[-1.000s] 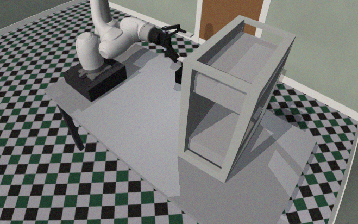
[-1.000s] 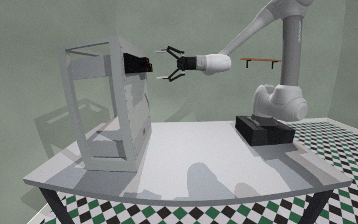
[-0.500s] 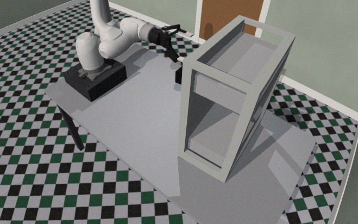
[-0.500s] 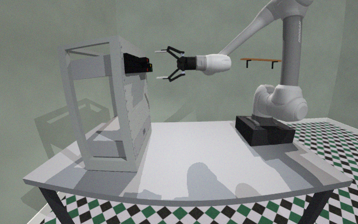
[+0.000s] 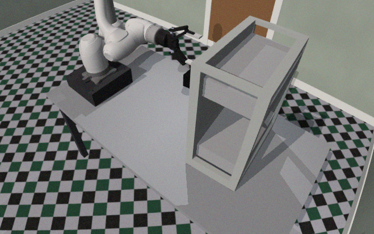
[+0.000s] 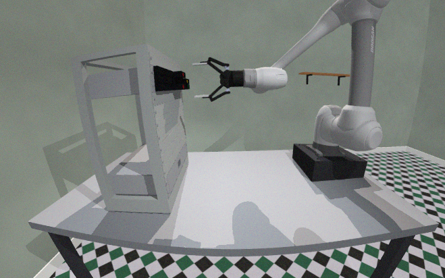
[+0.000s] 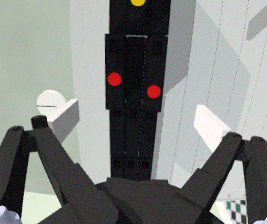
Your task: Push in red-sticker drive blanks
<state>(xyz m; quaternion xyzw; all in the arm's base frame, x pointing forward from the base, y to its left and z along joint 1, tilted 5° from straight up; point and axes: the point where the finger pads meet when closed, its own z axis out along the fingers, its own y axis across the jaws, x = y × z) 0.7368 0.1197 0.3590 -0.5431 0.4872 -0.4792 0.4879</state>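
The grey open-frame rack (image 5: pixel 194 116) (image 6: pixel 146 137) (image 7: pixel 210 50) stands upright on the table (image 5: pixel 138 116) (image 6: pixel 251 179). A strip of black drive blanks (image 6: pixel 168 79) (image 7: pixel 136 156) sits near the top of its front face. In the wrist view, a part of the strip with two red stickers (image 7: pixel 115 79) (image 7: pixel 153 91) stands out toward me. My gripper (image 5: pixel 187 45) (image 6: pixel 198 79) (image 7: pixel 137 112) is open and empty. It points at the blanks, a short way in front of them, and does not touch them.
The arm's black base block (image 5: pixel 101 84) (image 6: pixel 327 165) sits at the table's far end from the rack. A brown door (image 5: pixel 234 14) is behind the rack. A small wall shelf (image 6: pixel 324 73) hangs behind the arm. The floor is checkered.
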